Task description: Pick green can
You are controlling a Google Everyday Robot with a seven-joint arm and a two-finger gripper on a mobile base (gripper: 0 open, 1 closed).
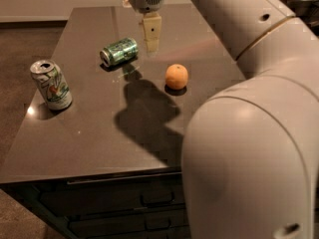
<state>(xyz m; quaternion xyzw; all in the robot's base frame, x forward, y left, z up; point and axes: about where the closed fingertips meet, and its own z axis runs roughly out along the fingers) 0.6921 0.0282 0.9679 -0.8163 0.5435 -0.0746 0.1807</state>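
Observation:
The green can [119, 51] lies on its side on the dark table [99, 133], toward the back left, its silver end facing left. My gripper [152, 48] hangs from above just to the right of the can, well above the table and close to the can's right end, holding nothing. Its shadow falls on the table in front of the can.
An orange [176, 76] sits right of and in front of the green can. A mostly white can [51, 84] stands upright near the table's left edge. My large pale arm [249, 133] fills the right side. Drawers [124, 203] are below the front edge.

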